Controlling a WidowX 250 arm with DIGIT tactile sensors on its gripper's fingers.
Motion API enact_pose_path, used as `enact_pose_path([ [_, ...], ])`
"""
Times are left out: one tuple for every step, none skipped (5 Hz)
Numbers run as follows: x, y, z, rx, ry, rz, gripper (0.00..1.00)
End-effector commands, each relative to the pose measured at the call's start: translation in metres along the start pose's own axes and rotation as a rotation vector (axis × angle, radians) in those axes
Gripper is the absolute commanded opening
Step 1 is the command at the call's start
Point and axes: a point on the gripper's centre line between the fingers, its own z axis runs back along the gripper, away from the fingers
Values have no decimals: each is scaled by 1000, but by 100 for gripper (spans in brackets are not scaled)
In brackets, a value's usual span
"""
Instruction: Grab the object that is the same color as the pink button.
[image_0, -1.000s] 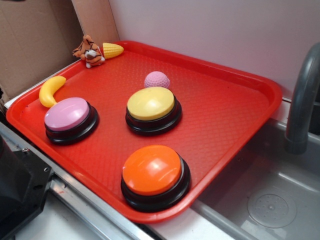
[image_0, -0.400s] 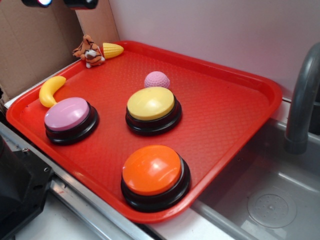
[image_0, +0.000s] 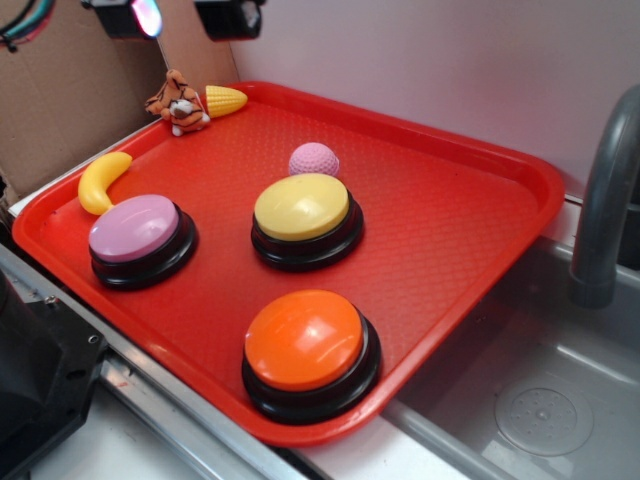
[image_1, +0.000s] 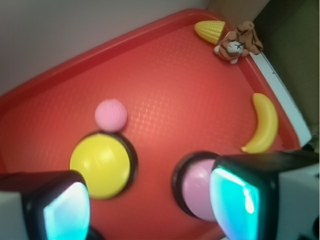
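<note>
Our gripper hangs high over the tray's far-left corner, fingers spread wide and empty. The pink ball sits just behind the yellow button, well below us and toward the tray's middle; we judge that the way to go.

The gripper has come into the exterior view at the top left: a second ago it was out of sight, a moment ago only the bottom edges of its fingers showed at the top edge, and now both dark fingers hang lower and further right, above the tray's far left corner near the tiger and corn, with a gap between them and nothing held. A bundle of cables has also appeared at the top left corner.
</note>
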Motion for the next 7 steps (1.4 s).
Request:
enact_pose_path([
  [19,-10,-37,-38,12,157,100],
  [25,-18,-56,-23,2,199,100],
  [32,-22,-82,-13,44,197,100],
  [36,-28,-104,-33,75,174,100],
  [38,-34,-127,-1,91,150,100],
  [38,-31,-136,-5,111,145,100],
  [37,-30,-140,2,123,144,100],
])
